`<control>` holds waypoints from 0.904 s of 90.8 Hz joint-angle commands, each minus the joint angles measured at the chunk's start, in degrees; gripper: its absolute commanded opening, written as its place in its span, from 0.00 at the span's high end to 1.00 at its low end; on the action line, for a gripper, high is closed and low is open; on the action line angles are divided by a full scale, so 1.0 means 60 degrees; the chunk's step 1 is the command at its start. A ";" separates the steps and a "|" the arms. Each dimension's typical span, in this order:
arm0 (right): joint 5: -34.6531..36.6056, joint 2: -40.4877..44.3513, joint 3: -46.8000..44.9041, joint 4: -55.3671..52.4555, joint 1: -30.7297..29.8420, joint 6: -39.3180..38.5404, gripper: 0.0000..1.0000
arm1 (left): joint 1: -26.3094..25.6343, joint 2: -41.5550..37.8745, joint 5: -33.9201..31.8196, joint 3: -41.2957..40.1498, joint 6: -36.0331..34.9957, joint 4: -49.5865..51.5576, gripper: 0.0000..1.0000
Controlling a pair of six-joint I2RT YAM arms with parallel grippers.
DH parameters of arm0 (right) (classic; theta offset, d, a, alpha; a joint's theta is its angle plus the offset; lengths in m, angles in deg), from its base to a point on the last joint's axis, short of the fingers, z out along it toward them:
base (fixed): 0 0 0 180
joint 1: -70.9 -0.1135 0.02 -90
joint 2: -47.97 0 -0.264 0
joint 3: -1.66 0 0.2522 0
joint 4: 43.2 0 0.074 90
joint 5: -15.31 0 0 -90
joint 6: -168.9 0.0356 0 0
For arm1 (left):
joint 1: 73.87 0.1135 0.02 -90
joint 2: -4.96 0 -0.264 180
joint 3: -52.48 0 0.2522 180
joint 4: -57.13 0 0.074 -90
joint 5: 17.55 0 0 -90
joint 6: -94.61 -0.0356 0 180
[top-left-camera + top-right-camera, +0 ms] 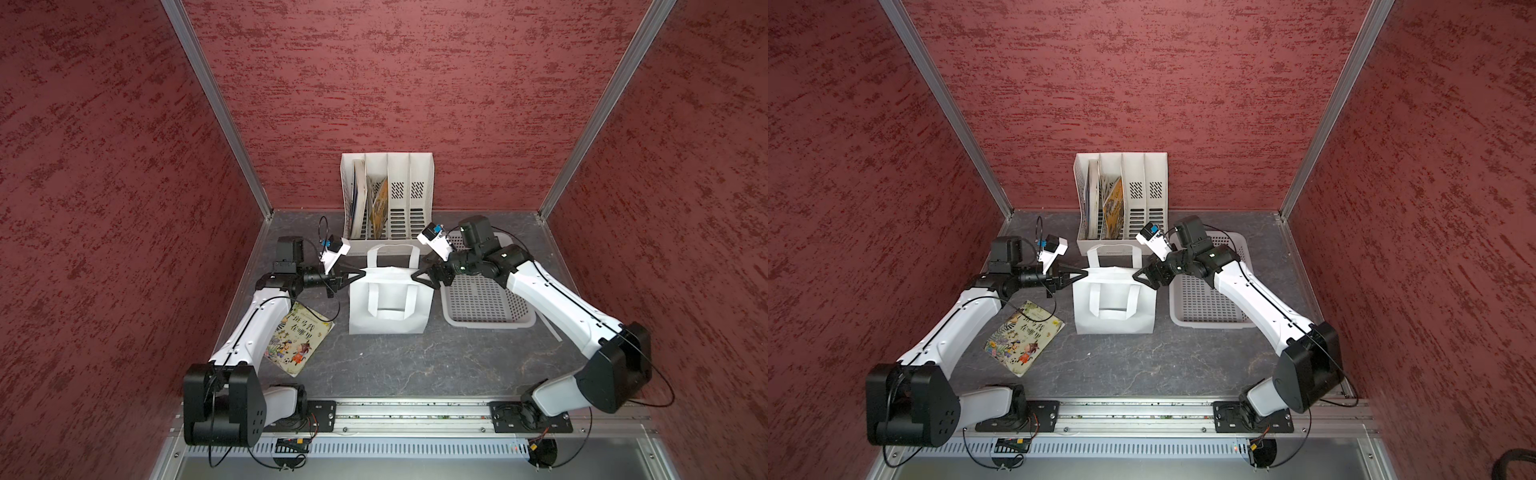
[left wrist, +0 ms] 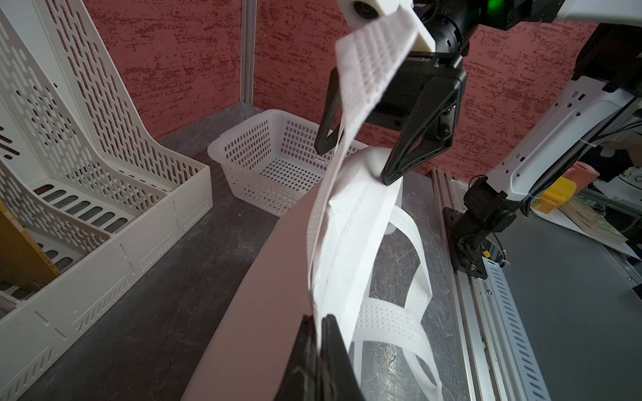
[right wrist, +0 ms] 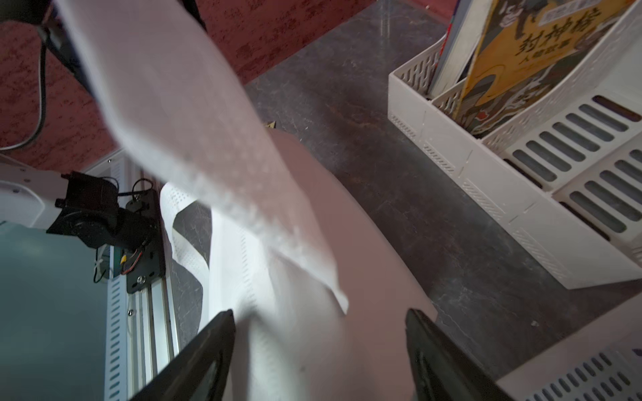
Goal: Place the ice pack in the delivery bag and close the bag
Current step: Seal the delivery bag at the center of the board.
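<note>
Left wrist: dimpled fabric delivery bag [image 2: 347, 225], perforated plastic basket [image 2: 257, 145].

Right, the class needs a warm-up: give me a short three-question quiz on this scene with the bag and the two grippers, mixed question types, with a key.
1. True or false: the left gripper is shut on the delivery bag's top edge.
2. The picture book on the table lies: A) open, pages up; B) closed, cover up; C) rolled up.
3. Fill in: the right gripper's jaws stand ____ around the bag's opposite edge.
Key: 1 true; 2 B; 3 open.
</note>
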State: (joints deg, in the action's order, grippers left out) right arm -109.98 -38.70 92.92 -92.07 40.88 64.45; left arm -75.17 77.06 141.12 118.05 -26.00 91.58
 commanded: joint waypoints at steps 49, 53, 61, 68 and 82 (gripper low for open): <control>-0.0367 0.0598 -0.0140 0.0084 0.0239 -0.0135 0.24 | -0.0036 0.0305 0.0197 0.0447 -0.0527 0.0704 1.00; -0.0662 0.1174 -0.0683 0.0786 0.0555 0.0169 0.19 | -0.0032 0.0341 0.0235 0.0458 -0.0538 0.0732 1.00; -0.0877 0.2041 -0.1747 0.1841 0.1124 0.0646 0.08 | -0.0029 0.0389 0.0294 0.0489 -0.0579 0.0783 1.00; -0.1084 0.2562 -0.2554 0.2457 0.1476 0.0619 0.03 | -0.0030 0.0458 0.0374 0.0537 -0.0593 0.0812 1.00; -0.1577 0.2605 -0.3520 0.2833 0.1585 -0.0012 0.02 | -0.0023 0.0506 0.0527 0.0579 -0.0617 0.0871 1.00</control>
State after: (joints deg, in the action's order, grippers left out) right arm -115.38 -22.07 75.17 -80.47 50.34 65.95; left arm -75.17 79.66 142.76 120.41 -28.51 94.70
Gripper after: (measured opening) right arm 0.981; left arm 0.056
